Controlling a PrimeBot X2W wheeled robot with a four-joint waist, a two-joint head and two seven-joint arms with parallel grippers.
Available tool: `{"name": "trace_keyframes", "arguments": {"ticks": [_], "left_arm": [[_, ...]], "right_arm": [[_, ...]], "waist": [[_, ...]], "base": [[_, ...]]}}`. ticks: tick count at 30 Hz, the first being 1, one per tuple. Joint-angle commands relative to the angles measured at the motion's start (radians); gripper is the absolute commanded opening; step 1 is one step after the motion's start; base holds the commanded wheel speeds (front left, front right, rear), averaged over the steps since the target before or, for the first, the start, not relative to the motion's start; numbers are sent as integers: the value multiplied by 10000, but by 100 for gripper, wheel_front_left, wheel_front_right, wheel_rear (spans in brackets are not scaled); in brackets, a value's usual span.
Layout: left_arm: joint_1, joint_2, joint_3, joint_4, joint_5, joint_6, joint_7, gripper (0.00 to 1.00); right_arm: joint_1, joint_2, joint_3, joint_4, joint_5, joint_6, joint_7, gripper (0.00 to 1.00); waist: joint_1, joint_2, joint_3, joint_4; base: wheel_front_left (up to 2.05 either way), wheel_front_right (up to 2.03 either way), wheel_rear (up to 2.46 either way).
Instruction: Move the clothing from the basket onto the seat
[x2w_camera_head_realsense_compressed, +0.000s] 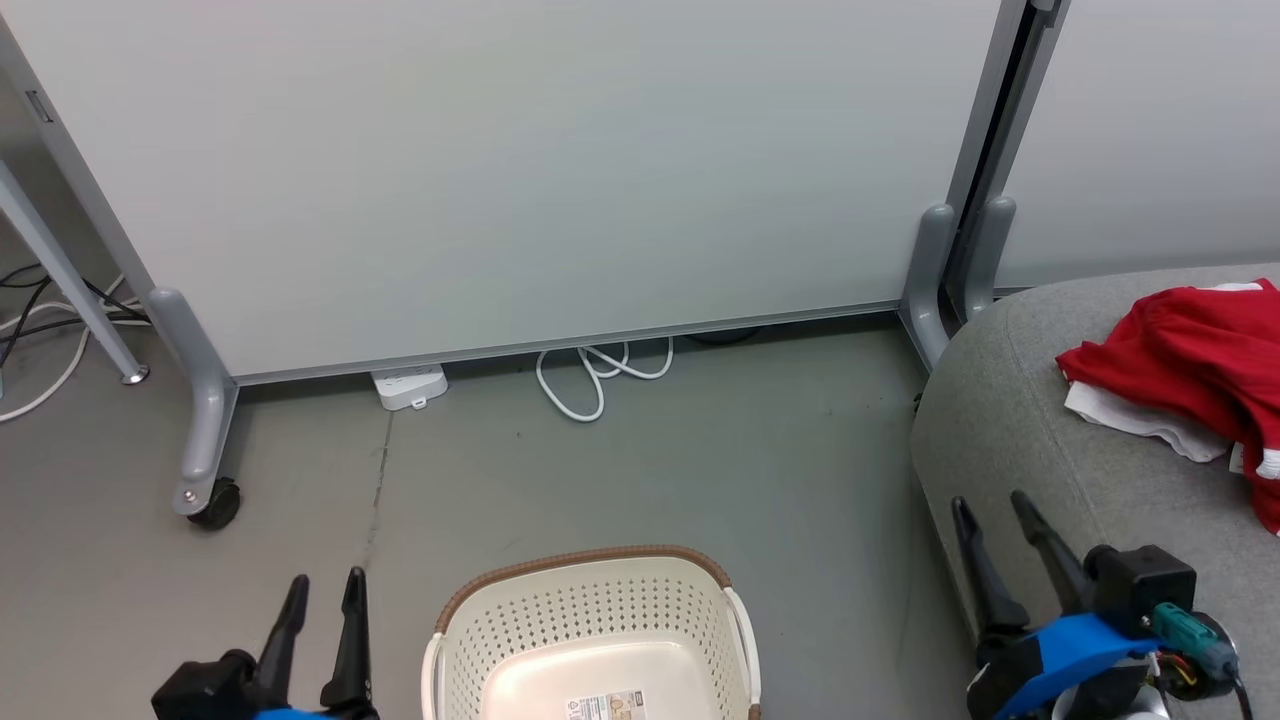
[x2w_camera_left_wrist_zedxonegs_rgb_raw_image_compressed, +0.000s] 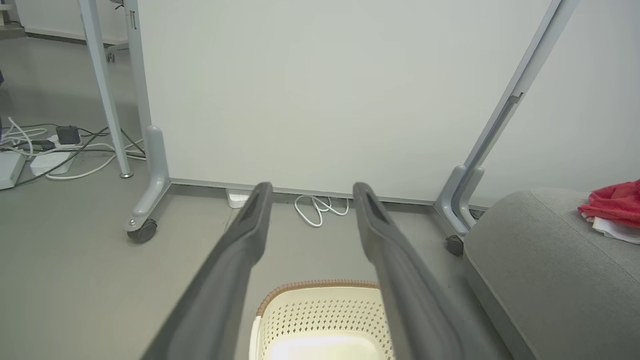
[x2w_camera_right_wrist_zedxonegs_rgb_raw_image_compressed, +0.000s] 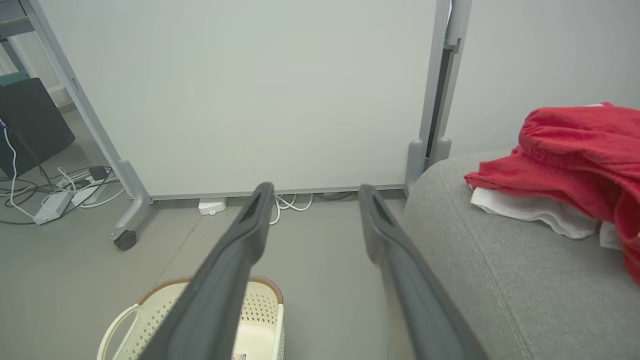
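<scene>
Currently on record, item by item.

Clothing (x2w_camera_head_realsense_compressed: 1190, 350): bright red fabric, heaped and creased, lying on top of the seat (x2w_camera_head_realsense_compressed: 1010, 420) at the right side of the head view. Part of it runs out of that view at the right edge. A white layer pokes out from beneath the red on the near-left side, and a small white tag (x2w_camera_right_wrist_zedxonegs_rgb_raw_image_compressed: 607, 235) shows in the right wrist view. How many pieces make up the heap cannot be told.

Seat: large grey upholstered cushion with a rounded corner and one seam running along the top near the edge. It stands on the floor (x2w_camera_head_realsense_compressed: 700, 460), right of the basket (x2w_camera_head_realsense_compressed: 590, 610) and apart from it.

Basket: cream plastic, perforated walls, brown woven-look rim, white handles at either side. It sits upright on the floor at the bottom centre of the head view. Its smooth pale bottom is visible, with a printed label (x2w_camera_head_realsense_compressed: 605, 705) on it.

Left hand (x2w_camera_head_realsense_compressed: 327, 578): lower left, over the floor just left of the basket. Fingers parted by a moderate gap, gripping nothing.

Right hand (x2w_camera_head_realsense_compressed: 990, 500): lower right, in front of the seat's near corner, well apart from the clothing. Fingers parted likewise, gripping nothing.

Background: pale partition panel (x2w_camera_head_realsense_compressed: 520, 170) on grey legs, one with a black caster (x2w_camera_head_realsense_compressed: 215, 503). A white power strip (x2w_camera_head_realsense_compressed: 408, 385) and a looped white cable (x2w_camera_head_realsense_compressed: 600, 372) lie at its foot.
</scene>
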Motion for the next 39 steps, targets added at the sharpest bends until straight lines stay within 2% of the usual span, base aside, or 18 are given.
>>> {"name": "trace_keyframes", "arguments": {"ticks": [1,8,22,39], "left_arm": [[-1,-1,2,-1,-6,0,3,0],[354,-233,-3,567,-130,2,94,0],[4,-385,386,277,-2364,-9,780,0],[-355,-536,770,-15,-4626,-22,1474,0]], "right_arm": [[-4,0,-3,4,6,0,1,0],[317,40,-11,655,112,0,88,0],[135,32,-198,564,2852,0,450,0],[-51,23,-381,472,5620,0,809,0]], "waist": [[0,0,0,0],[0,0,3,-1],[0,0,44,-35],[0,0,94,-76]], "base": [[0,0,0],[0,0,0],[0,0,0],[0,0,0]]}}
